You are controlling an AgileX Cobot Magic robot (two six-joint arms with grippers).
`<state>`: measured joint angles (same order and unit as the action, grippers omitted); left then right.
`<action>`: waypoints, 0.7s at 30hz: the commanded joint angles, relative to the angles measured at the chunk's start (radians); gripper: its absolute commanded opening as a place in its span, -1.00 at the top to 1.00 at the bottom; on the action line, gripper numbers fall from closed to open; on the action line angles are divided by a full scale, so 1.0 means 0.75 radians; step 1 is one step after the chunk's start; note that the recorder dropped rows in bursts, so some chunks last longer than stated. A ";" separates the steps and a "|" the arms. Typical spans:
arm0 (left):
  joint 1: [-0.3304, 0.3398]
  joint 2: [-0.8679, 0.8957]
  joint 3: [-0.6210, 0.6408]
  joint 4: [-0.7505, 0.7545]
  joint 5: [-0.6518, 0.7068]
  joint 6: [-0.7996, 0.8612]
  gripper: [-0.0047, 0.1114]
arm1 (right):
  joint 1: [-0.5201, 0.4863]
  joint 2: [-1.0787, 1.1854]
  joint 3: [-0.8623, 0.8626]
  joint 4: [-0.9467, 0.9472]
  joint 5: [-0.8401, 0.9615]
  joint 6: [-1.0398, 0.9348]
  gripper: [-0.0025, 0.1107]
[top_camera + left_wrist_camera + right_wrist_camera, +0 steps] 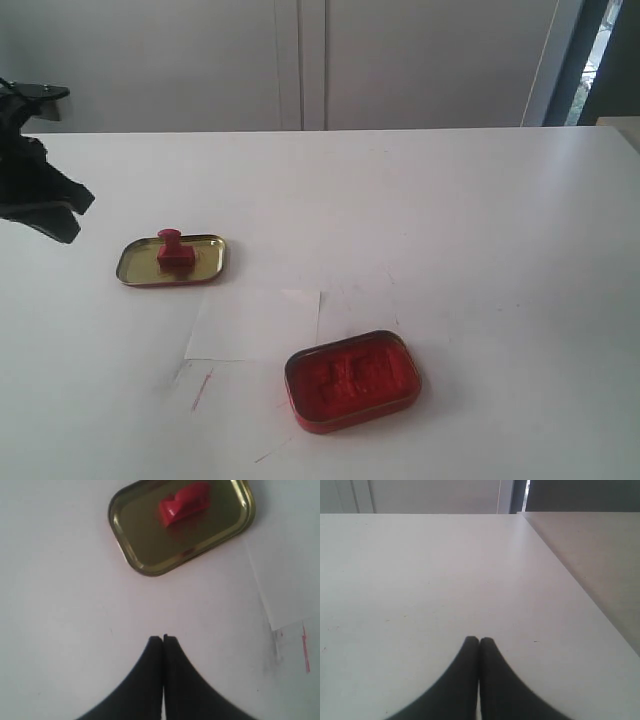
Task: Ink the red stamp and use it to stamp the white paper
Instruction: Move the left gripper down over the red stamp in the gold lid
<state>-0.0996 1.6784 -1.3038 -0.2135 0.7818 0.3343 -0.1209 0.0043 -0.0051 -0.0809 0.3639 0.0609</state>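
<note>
The red stamp (172, 248) stands upright in the gold tin lid (205, 264) left of centre; the left wrist view shows the stamp (184, 503) in the lid (140, 535) too. The white paper (255, 323) lies just in front of the lid, its edge also in the left wrist view (287, 560). The open red ink tin (352, 380) sits at the paper's near right corner. My left gripper (62, 212) hangs shut and empty at the far left, apart from the lid; its tips (162, 639) are pressed together. My right gripper (479, 640) is shut over bare table, outside the exterior view.
A red ink streak (202, 390) and faint smudges mark the table near the paper's front left corner. The table's side edge (570, 570) runs close beside the right gripper. Grey cabinet doors (300, 60) stand behind the table.
</note>
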 commanded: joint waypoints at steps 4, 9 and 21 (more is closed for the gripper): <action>-0.069 0.149 -0.203 0.050 0.149 0.066 0.92 | 0.003 -0.006 0.007 0.003 -0.020 0.003 0.96; -0.100 0.206 -0.272 0.060 0.184 0.108 0.92 | 0.003 -0.006 0.007 0.003 -0.020 0.003 0.96; -0.102 0.313 -0.427 0.047 0.276 0.182 0.92 | 0.003 -0.006 0.007 0.003 -0.020 0.003 0.96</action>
<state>-0.1726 1.9015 -1.6024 -0.1651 0.9536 0.4479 -0.1209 0.0043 -0.0051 -0.0809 0.3639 0.0609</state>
